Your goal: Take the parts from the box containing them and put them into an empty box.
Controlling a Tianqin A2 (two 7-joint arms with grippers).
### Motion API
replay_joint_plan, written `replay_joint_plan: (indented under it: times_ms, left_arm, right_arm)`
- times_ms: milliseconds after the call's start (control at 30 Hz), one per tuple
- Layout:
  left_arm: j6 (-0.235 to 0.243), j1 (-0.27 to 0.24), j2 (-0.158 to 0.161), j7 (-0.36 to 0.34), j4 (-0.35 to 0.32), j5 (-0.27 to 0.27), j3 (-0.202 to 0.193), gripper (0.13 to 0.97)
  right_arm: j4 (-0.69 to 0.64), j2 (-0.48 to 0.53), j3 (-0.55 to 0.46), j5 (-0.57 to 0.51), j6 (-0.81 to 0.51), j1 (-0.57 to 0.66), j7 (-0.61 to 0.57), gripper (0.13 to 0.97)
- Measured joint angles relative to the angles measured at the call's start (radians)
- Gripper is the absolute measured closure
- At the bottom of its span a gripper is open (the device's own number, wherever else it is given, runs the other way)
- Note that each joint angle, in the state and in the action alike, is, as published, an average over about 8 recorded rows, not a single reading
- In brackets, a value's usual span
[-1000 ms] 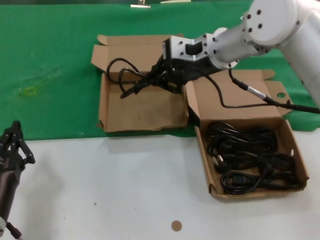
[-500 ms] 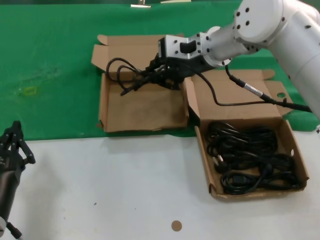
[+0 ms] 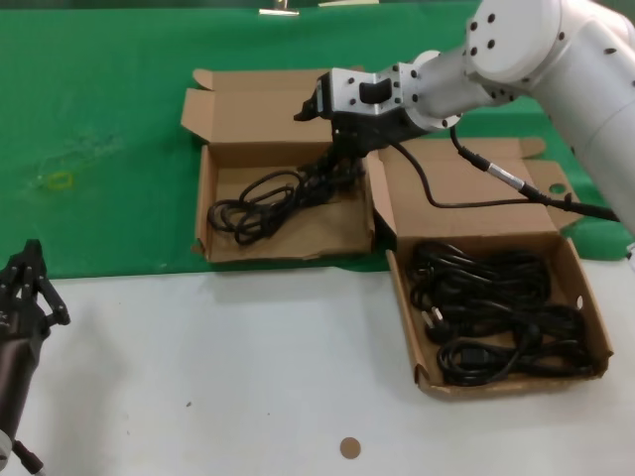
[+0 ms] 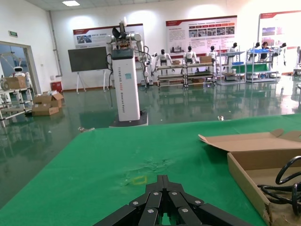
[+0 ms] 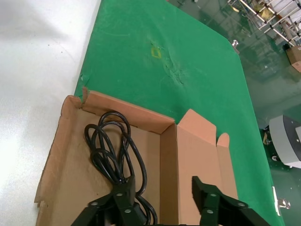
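Risks a snag on the way out. In the right wrist view one finger (image 5: 123, 203) sits right against the strands of the cord bundle (image 3: 270, 195), so a straight lift could hook a loop and drag it back over the wall. Could also clip the upright wall shared with the neighbouring box, since the right gripper (image 3: 340, 151) hangs at the 3 o'clock edge of the empty box (image 3: 203, 213), very near that wall. Might catch on the robot's own cable (image 3: 466, 203) too, draped over the open lid of the source box (image 3: 595, 317) along the likely way back to the remaining cords (image 3: 496, 307).

Stands wide apart at the fingers, by the right wrist view, with a clear gap between the two and nothing clamped. Touches the bundle only along that one finger, as far as can be told; hard to say whether a strand is caught under it. Hovers low over the box, above the end of the bundle at 2 o'clock.

Lies flat on the floor of the empty box, this bundle, stretched from 8 o'clock up to 2 o'clock, wholly inside the walls. Places the empty box at 10 o'clock from the source box, on the green cloth (image 3: 99, 119).

Waits at 8 o'clock of the head view, the left gripper (image 3: 28, 288), fingers drawn together on nothing.
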Motion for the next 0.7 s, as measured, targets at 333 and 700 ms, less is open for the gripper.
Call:
replay_joint_plan:
  times_ms: [333, 700]
  left_arm:
    - [0.0, 0.0, 0.0, 0.0, 0.0, 0.0, 0.0, 0.93]
    - [0.0, 0.0, 0.0, 0.0, 0.0, 0.0, 0.0, 0.857]
  right_arm:
    - [0.029, 0.003, 0.019, 0.02, 0.027, -0.039, 0.002, 0.532]
    - [0.153, 0.018, 0.1, 0.104, 0.146, -0.208, 0.016, 0.327]
